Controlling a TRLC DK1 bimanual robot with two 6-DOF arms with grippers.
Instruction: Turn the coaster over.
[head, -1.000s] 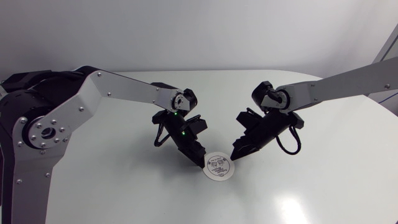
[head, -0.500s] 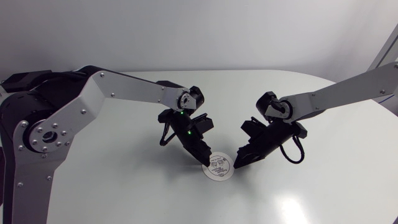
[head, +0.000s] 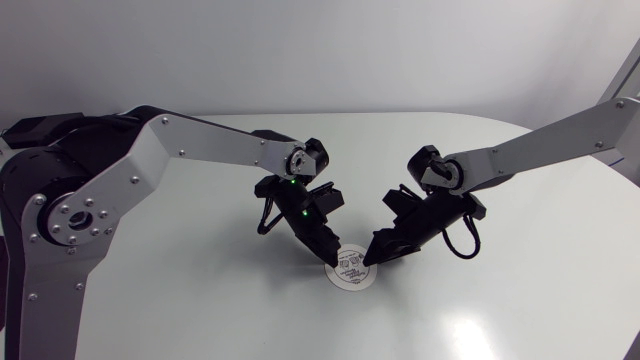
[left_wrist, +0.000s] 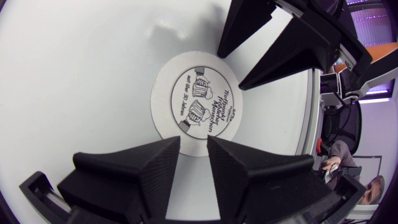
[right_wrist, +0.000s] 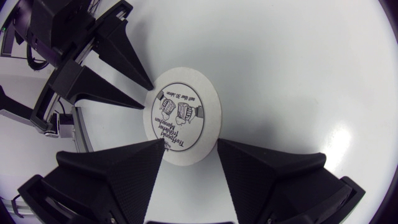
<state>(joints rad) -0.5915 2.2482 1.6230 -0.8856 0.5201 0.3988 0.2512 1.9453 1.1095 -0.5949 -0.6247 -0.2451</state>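
Observation:
A round white coaster (head: 351, 269) with dark print on its upper face lies flat on the white table (head: 180, 300). My left gripper (head: 330, 256) points down at its left edge, and in the left wrist view its fingers (left_wrist: 140, 165) stand close together with a narrow slit and nothing between them, the coaster (left_wrist: 198, 102) just ahead of their tips. My right gripper (head: 372, 258) is at the coaster's right edge. In the right wrist view it (right_wrist: 191, 146) is open, fingertips spread over the near rim of the coaster (right_wrist: 182, 115). Nothing is gripped.
Each wrist view shows the other arm's gripper across the coaster: the right one (left_wrist: 229, 70) and the left one (right_wrist: 148, 97). Both arms slant in over the table's middle. Bare white table surrounds the coaster.
The right gripper has opened and come down to the coaster's right edge. The left gripper moved right to the left edge early on, then held still.

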